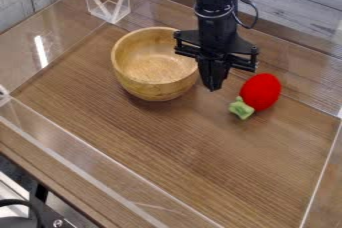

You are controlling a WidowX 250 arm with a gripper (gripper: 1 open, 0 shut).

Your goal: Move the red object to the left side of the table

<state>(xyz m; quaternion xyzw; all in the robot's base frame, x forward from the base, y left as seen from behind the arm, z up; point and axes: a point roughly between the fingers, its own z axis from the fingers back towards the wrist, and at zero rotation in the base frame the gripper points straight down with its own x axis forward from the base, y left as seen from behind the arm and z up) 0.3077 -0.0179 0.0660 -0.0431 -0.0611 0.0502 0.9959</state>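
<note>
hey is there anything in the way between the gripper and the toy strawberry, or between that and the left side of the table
Nothing visible stands between the gripper and the toy strawberry. Toward the table's left side, the round wooden bowl stands in the way at the back; the front looks open.
</note>
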